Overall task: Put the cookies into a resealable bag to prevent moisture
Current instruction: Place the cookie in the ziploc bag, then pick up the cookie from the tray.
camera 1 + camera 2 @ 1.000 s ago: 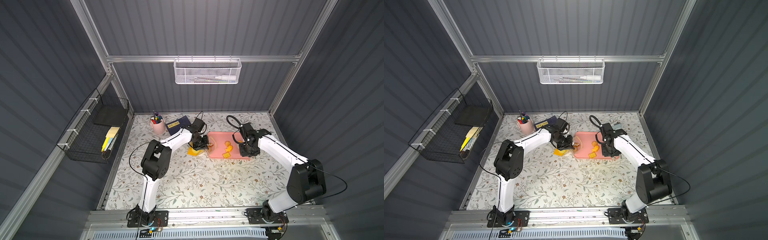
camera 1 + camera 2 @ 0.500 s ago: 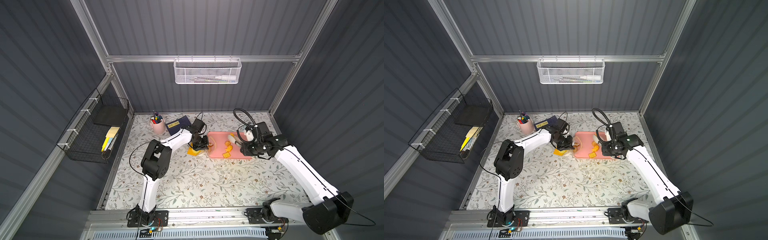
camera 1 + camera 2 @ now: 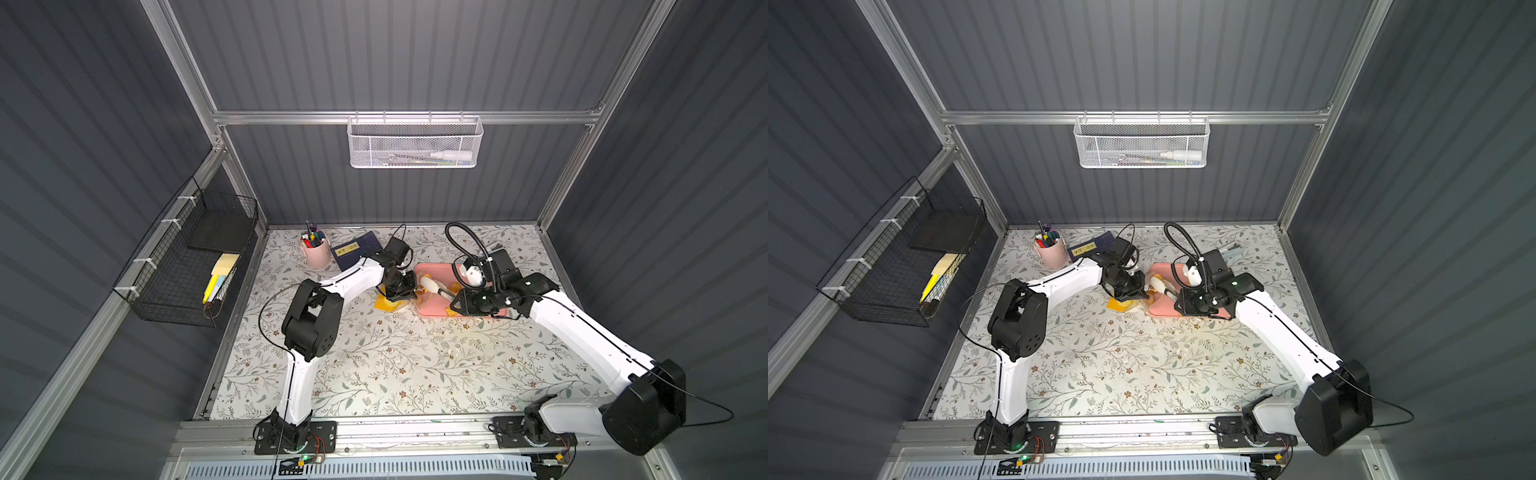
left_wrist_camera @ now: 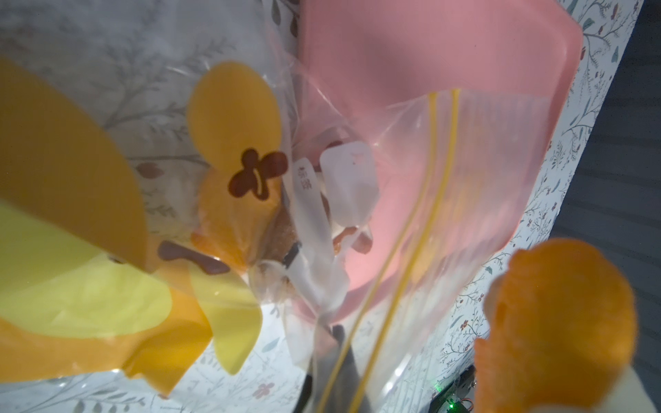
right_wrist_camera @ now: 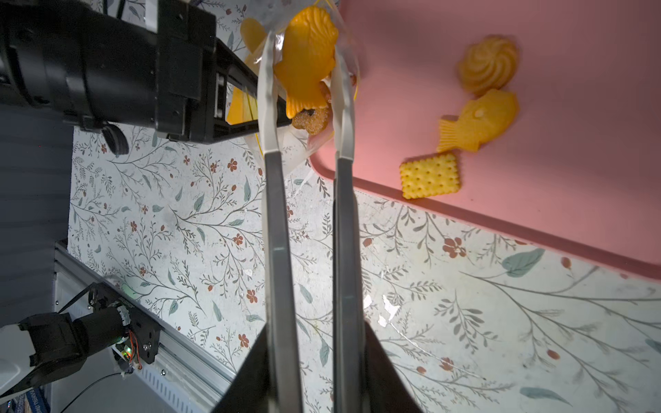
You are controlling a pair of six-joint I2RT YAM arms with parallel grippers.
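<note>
Left hand point(image 3: 405, 289) pinches the resealable bag point(image 4: 465, 178) open beside the pink tray point(image 5: 572, 143). Right hand point(image 5: 304, 50) grips a fish-shaped cookie point(image 5: 305, 78) at its mouth. Release early and the floppy film lip could deflect it onto the surface point(image 3: 415, 353)!

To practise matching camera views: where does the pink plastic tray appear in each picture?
Both top views: pink plastic tray, towards the back wall.
Left wrist: tray partly behind the transparent zip bag.
Right wrist: tray beyond the right gripper, bearing three yellow cookies.
Shared landmark: the bag's yellow patch beside the tray.
</note>
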